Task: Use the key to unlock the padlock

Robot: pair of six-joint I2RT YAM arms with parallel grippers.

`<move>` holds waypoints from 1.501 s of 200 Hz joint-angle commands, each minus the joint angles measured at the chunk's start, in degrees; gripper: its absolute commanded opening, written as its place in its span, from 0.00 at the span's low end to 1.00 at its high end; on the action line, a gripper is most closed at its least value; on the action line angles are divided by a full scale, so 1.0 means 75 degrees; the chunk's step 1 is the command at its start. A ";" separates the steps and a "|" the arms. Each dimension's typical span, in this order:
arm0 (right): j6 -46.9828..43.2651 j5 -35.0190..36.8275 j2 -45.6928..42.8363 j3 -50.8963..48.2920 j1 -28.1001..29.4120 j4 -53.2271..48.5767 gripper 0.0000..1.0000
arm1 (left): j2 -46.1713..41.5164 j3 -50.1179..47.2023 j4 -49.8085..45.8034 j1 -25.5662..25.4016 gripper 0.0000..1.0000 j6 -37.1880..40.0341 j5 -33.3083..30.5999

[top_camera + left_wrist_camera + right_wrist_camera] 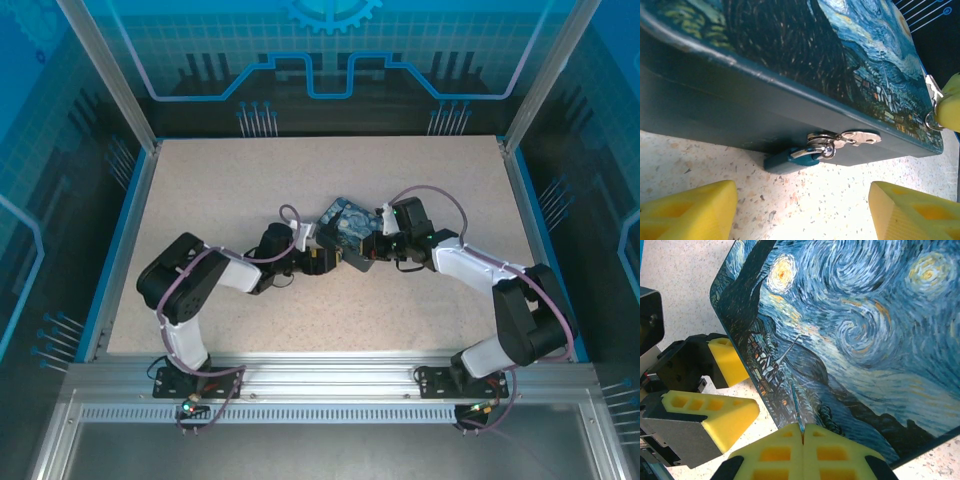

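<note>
The padlock (789,160) has a teal body lying on the table against the side of the Starry Night tin (790,60). Its silvery shackle (826,146) is hooked through the tin's hasp. My left gripper (802,202) stands open just short of it, one yellow finger on each side and nothing between them. My right gripper (802,432) is shut on the key (796,402), a thin blade that sticks out from the pads over the tin's lid (865,330). In the left wrist view the key (933,89) shows at the far right, above the tin's corner.
The tin (345,222) lies mid-table between the two grippers, left gripper (325,262) at its near side, right gripper (378,245) at its right. Blue walls edge the speckled table (250,180). The left gripper's fingers (727,360) stand close to the tin's edge.
</note>
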 commanded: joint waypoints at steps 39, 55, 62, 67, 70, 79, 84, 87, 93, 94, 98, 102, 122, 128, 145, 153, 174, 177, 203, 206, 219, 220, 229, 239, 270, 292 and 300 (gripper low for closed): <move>0.0024 -0.0018 0.0170 -0.0360 -0.0103 -0.0089 0.00 | 0.0720 0.0222 0.1204 -0.0191 0.68 0.0176 -0.0166; 0.0024 -0.0016 0.0135 -0.0367 -0.0104 -0.0089 0.00 | 0.0838 0.0299 0.1197 -0.0255 0.68 0.0242 -0.0238; 0.0017 -0.0019 0.0121 -0.0380 -0.0105 -0.0089 0.00 | 0.0875 0.0344 0.1162 -0.0300 0.68 0.0249 -0.0247; 0.0017 -0.0016 0.0107 -0.0387 -0.0103 -0.0092 0.00 | 0.0896 0.0373 0.1139 -0.0328 0.67 0.0246 -0.0236; 0.0024 -0.0016 0.0100 -0.0387 -0.0104 -0.0098 0.00 | 0.0913 0.0380 0.1136 -0.0340 0.67 0.0247 -0.0246; 0.0015 -0.0001 0.0079 -0.0387 -0.0109 -0.0101 0.00 | 0.0931 0.0397 0.1101 -0.0415 0.66 0.0241 -0.0261; 0.0017 0.0002 0.0074 -0.0384 -0.0112 -0.0101 0.00 | 0.0939 0.0411 0.1078 -0.0463 0.66 0.0239 -0.0273; 0.0015 -0.0001 0.0068 -0.0387 -0.0108 -0.0101 0.00 | 0.0937 0.0401 0.1061 -0.0478 0.66 0.0232 -0.0287; 0.0018 -0.0002 0.0062 -0.0387 -0.0114 -0.0112 0.00 | 0.0928 0.0393 0.1049 -0.0527 0.65 0.0237 -0.0300; 0.0022 0.0001 0.0062 -0.0387 -0.0114 -0.0112 0.00 | 0.0926 0.0385 0.1051 -0.0535 0.65 0.0226 -0.0304; 0.0015 0.0002 0.0051 -0.0384 -0.0114 -0.0112 0.00 | 0.0925 0.0371 0.1045 -0.0560 0.65 0.0212 -0.0318; 0.0016 -0.0003 0.0050 -0.0383 -0.0114 -0.0112 0.00 | 0.0925 0.0364 0.1053 -0.0579 0.64 0.0182 -0.0317; 0.0015 -0.0001 0.0037 -0.0399 -0.0114 -0.0101 0.00 | 0.0920 0.0278 0.1151 -0.0647 0.61 0.0012 -0.0299; 0.0017 -0.0006 0.0027 -0.0410 -0.0117 -0.0103 0.00 | 0.0905 0.0261 0.1186 -0.0671 0.60 -0.0050 -0.0290; 0.0027 -0.0018 0.0027 -0.0424 -0.0114 -0.0072 0.00 | 0.0881 0.0253 0.1209 -0.0715 0.59 -0.0148 -0.0290; 0.0040 -0.0019 0.0027 -0.0444 -0.0114 -0.0057 0.00 | 0.0870 0.0280 0.1183 -0.0737 0.59 -0.0165 -0.0308; 0.0064 -0.0029 -0.0003 -0.0489 -0.0115 -0.0019 0.00 | 0.0867 0.0316 0.1137 -0.0736 0.55 -0.0246 -0.0407; 0.0062 -0.0025 -0.0008 -0.0492 -0.0120 -0.0013 0.00 | 0.0861 0.0326 0.1118 -0.0742 0.54 -0.0262 -0.0418; 0.0085 -0.0031 -0.0049 -0.0539 -0.0114 0.0004 0.00 | 0.0887 0.0428 0.1118 -0.0748 0.49 -0.0514 -0.0438; 0.0085 -0.0031 -0.0055 -0.0539 -0.0111 0.0005 0.00 | 0.0880 0.0428 0.1119 -0.0751 0.49 -0.0541 -0.0447; 0.0085 -0.0031 -0.0077 -0.0551 -0.0114 0.0015 0.00 | 0.0898 0.0458 0.1193 -0.0764 0.48 -0.0660 -0.0472; 0.0085 -0.0031 -0.0078 -0.0557 -0.0114 0.0016 0.00 | 0.0900 0.0458 0.1194 -0.0765 0.48 -0.0668 -0.0478; 0.0090 -0.0031 -0.0099 -0.0575 -0.0114 0.0009 0.00 | 0.0915 0.0470 0.1235 -0.0772 0.46 -0.0737 -0.0504; 0.0085 -0.0038 -0.0099 -0.0586 -0.0114 0.0015 0.00 | 0.0931 0.0497 0.1244 -0.0777 0.45 -0.0825 -0.0530; 0.0097 -0.0027 -0.0102 -0.0598 -0.0114 0.0016 0.00 | 0.0961 0.0576 0.1245 -0.0821 0.42 -0.1001 -0.0553; 0.0115 -0.0029 -0.0088 -0.0604 -0.0114 0.0040 0.00 | 0.0984 0.0632 0.1166 -0.0869 0.41 -0.1028 -0.0588; 0.0109 -0.0040 -0.0079 -0.0600 -0.0114 0.0040 0.00 | 0.0995 0.0639 0.1159 -0.0871 0.40 -0.1031 -0.0624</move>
